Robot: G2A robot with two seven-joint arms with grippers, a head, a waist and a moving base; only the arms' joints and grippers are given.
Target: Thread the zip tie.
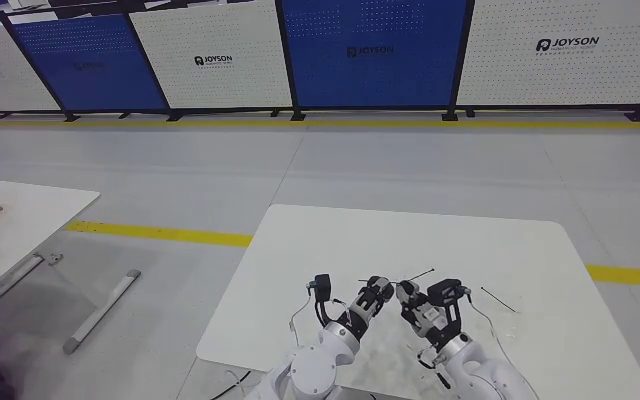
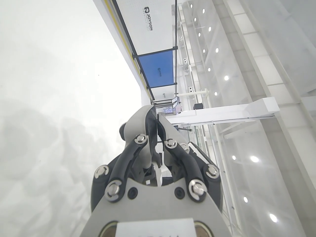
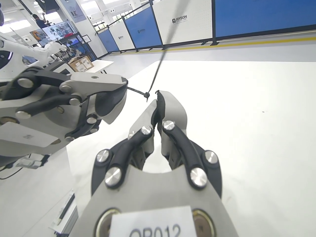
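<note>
Black zip tie (image 3: pixel 153 80) held in the air over the near side of the table (image 1: pixel 450 240): one end pinched in the left gripper (image 3: pixel 124 85), small head (image 3: pixel 147 96) just beyond, long strap slanting up and away. A second tie (image 1: pixel 498 298) lies flat to the right.

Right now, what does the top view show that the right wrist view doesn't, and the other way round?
The top view adds a spare zip tie lying loose on the white table, out past the right arm. The right wrist view adds the small head of the held zip tie, just off the right arm's fingers, which are shut. Both show the left arm's fingers pinching the held zip tie, its long strap sticking up and away over the same table.
</note>
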